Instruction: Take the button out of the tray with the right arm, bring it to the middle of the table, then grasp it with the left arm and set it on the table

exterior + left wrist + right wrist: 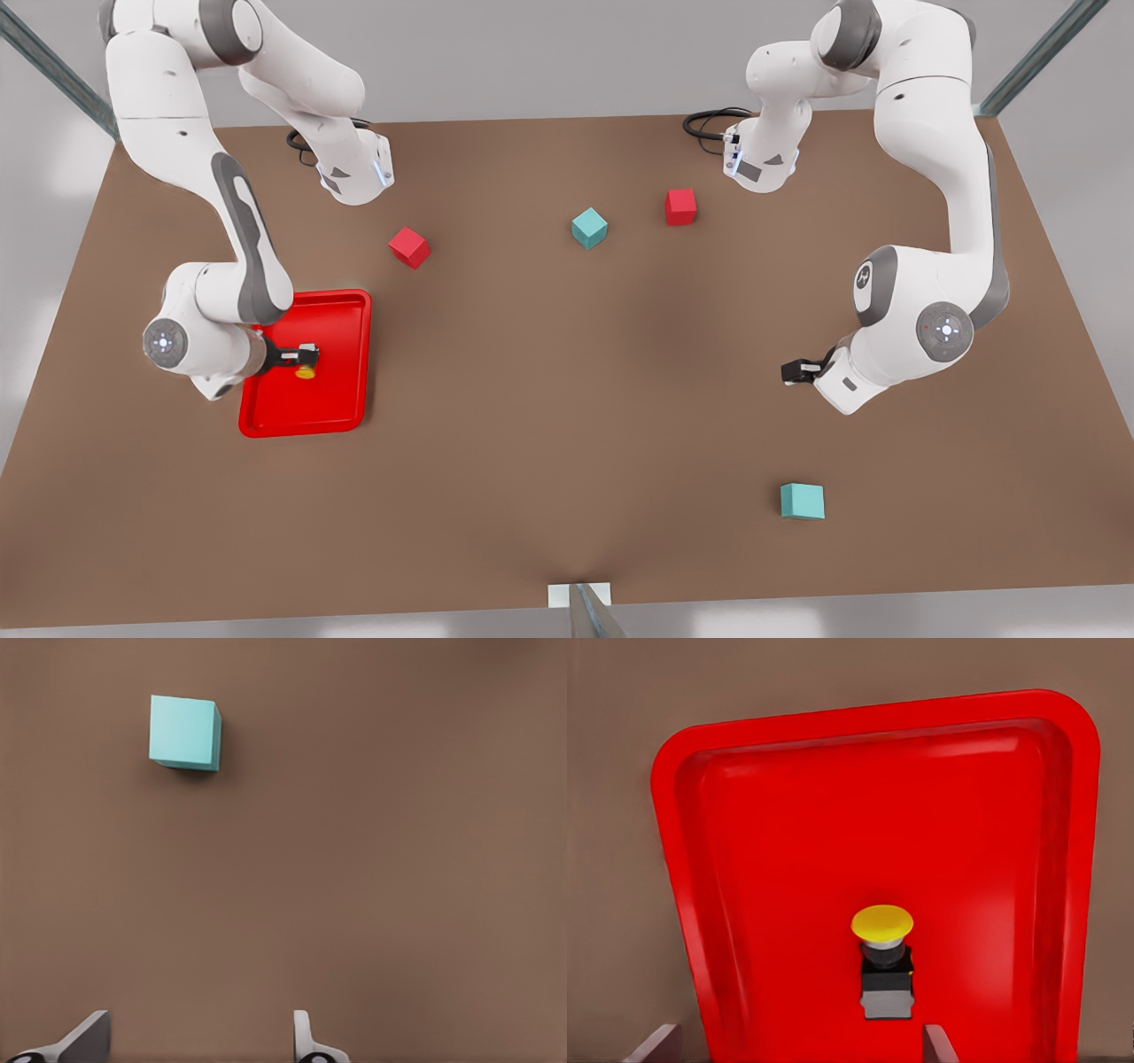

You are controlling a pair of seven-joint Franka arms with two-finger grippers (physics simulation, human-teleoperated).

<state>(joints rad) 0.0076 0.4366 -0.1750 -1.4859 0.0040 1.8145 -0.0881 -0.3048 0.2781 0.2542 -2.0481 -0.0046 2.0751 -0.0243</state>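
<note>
The button (pixel 883 948), a yellow cap on a dark base, lies inside the red tray (pixel 788 815). In the front view the tray (pixel 341 399) sits on the table (pixel 567 399) at the left, with the button (pixel 305 373) near its middle. My right gripper (pixel 306 356) hovers just over the button; it is open, and the fingertips (pixel 660 1041) stand wide apart with the button's base between and ahead of them. My left gripper (pixel 791 372) waits open over bare table at the front view's right, its fingertips (pixel 304 1032) showing nothing between them.
A teal cube (pixel 802 501) (pixel 184 731) lies near the left gripper, toward the table's front edge. A red cube (pixel 409 246), another teal cube (pixel 589 227) and a second red cube (pixel 680 206) sit toward the back. The table's middle is bare brown.
</note>
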